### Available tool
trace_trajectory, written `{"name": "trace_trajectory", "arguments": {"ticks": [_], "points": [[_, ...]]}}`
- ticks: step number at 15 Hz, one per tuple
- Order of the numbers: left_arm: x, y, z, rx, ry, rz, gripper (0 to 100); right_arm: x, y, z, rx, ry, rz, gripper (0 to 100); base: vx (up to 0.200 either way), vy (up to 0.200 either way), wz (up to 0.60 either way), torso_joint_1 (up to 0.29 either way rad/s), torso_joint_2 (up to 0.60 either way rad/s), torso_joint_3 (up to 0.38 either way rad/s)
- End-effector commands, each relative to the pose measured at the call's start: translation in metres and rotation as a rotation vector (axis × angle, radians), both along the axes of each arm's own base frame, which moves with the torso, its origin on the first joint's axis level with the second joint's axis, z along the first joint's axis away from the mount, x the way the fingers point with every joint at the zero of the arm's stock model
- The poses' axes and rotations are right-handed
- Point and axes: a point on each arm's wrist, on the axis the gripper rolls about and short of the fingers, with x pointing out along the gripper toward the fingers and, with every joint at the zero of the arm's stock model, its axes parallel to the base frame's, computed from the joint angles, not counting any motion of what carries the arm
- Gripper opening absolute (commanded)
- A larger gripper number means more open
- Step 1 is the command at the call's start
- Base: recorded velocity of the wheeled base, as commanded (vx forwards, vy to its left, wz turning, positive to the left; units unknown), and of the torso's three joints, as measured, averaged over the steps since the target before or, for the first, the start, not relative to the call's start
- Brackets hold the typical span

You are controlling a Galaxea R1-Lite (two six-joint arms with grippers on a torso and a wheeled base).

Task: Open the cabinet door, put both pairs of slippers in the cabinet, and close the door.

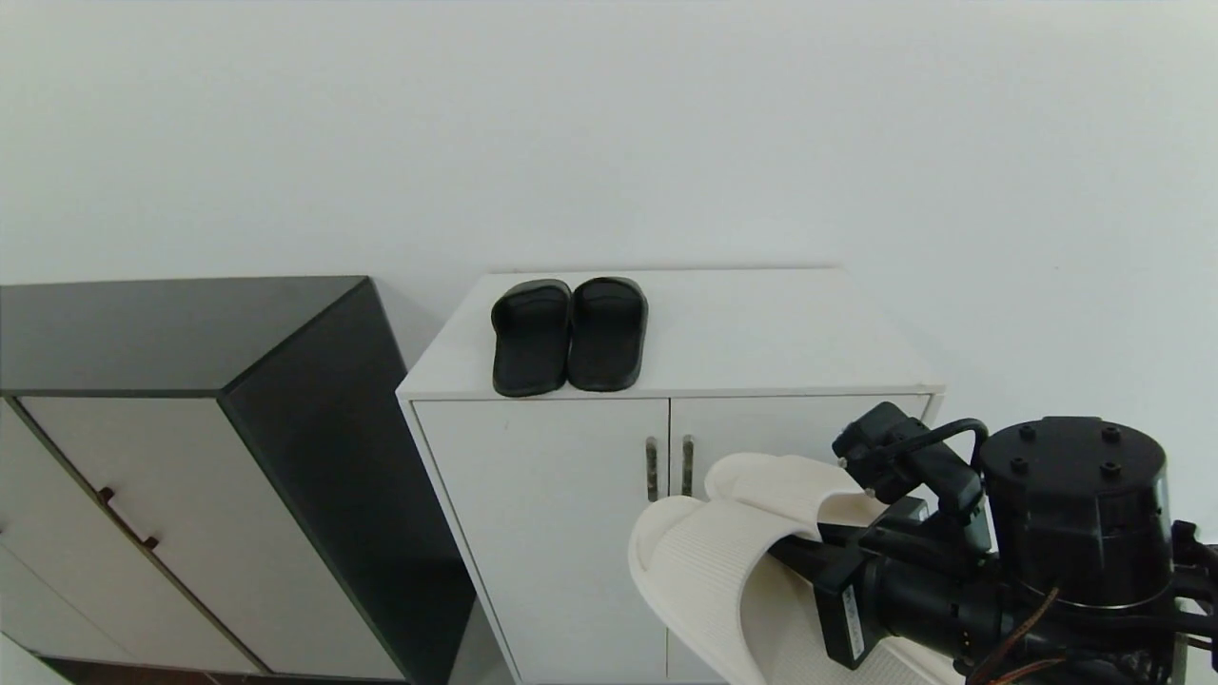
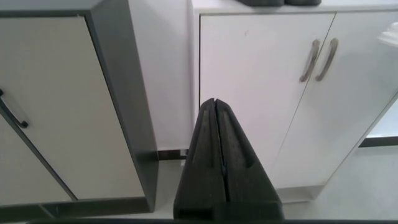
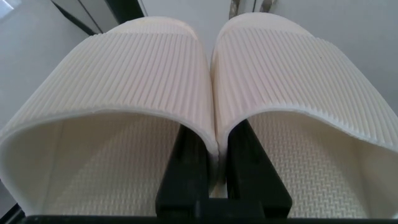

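Lower right of the head frame, closest in: the right gripper is pinching the white slippers by their inner sides, the pair held side by side. The left gripper has its fingers pressed together, holding nothing. Behind that is the white cabinet with both doors closed. The black slippers sit on its top, toward the left. A dark cabinet stands at frame left.

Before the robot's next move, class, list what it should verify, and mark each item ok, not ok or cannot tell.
1. White slippers held by right gripper: ok.
2. Cabinet doors open: not ok, both shut.
3. Left gripper free for the handles: ok, shut and empty.
4. Black slippers stowed: not ok, on the cabinet top.
5. Space behind the doors: cannot tell.
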Motion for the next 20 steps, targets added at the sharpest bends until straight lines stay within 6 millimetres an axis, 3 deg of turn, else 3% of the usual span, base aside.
{"name": "trace_trajectory", "arguments": {"ticks": [1,3,4,20], "points": [[0.0001,0.0,-0.0001,0.0,0.003,0.0,0,0.0003,-0.0003,-0.0004,-0.001,0.0,-0.003,0,0.0,0.0,0.0,-0.222,0.53,0.32],[0.0001,0.0,0.0001,-0.001,0.001,0.0,0,0.0005,-0.0001,-0.0007,-0.002,0.001,-0.003,0,0.0,0.0,0.0,-0.21,0.53,0.315],[0.0001,0.0,0.0001,-0.001,0.001,0.001,100,0.0001,-0.0005,0.0,0.0,-0.001,-0.003,0,0.0,0.0,0.0,-0.198,0.52,0.32],[0.0001,-0.0001,-0.0003,0.026,0.003,-0.006,100,-0.0009,-0.0024,-0.002,-0.001,-0.002,-0.003,0,0.0,0.0,0.0,-0.149,0.48,0.33]]}}
